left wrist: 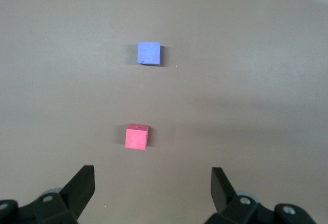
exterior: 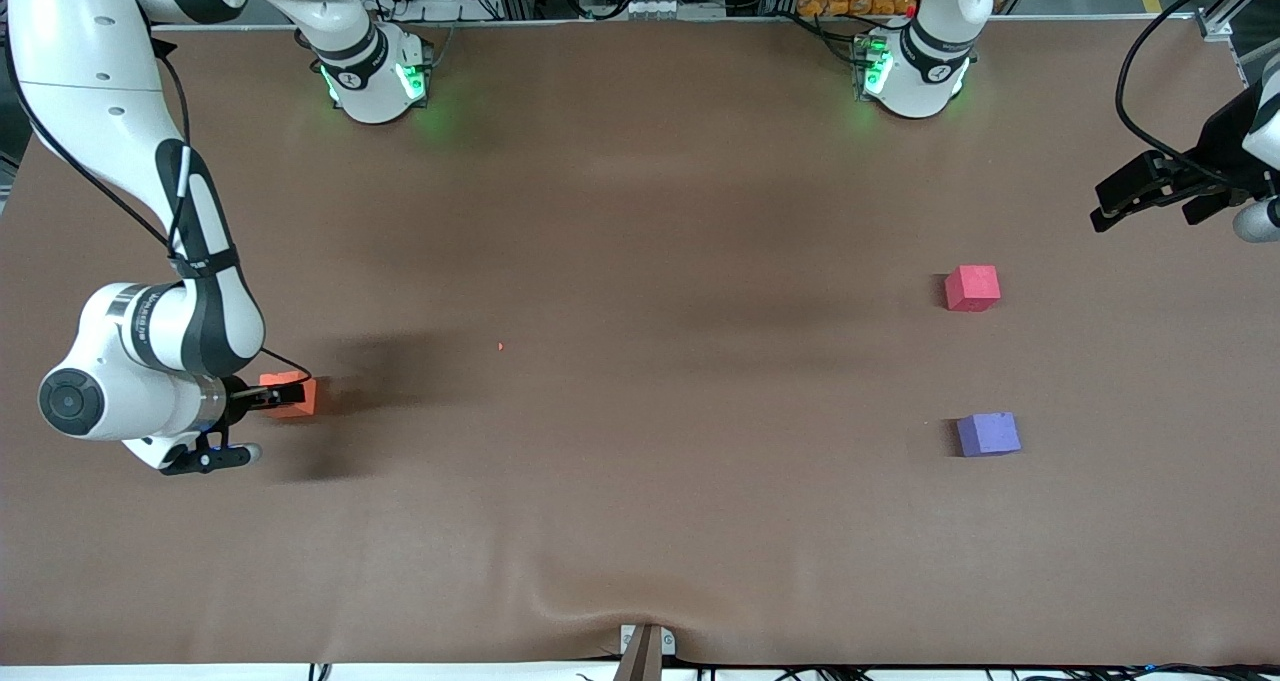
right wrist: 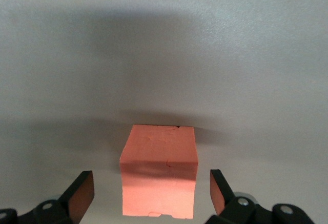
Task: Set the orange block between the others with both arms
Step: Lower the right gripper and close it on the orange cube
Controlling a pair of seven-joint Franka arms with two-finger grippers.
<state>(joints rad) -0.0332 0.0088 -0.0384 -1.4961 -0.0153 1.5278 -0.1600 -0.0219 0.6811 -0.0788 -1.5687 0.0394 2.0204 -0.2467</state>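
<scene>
Orange block [right wrist: 159,170] sits on the table [exterior: 640,521] at the right arm's end, between the spread fingers of the right gripper [exterior: 283,395], untouched; if the jaws close off-centre, the soft matte foam cube could twist or skid on the smooth brown cover. Left gripper [exterior: 1140,196], also spread and empty, waits above the table edge near the 2 other matte cubes, pinkish-red cube [exterior: 972,288] and purple-blue cube [exterior: 988,434], whose narrow gap invites a knock.

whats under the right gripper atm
The orange block sits on the brown table, directly under the open right gripper, between its fingers, which are not closed on it. The block's underside and the table beneath it are hidden.
</scene>
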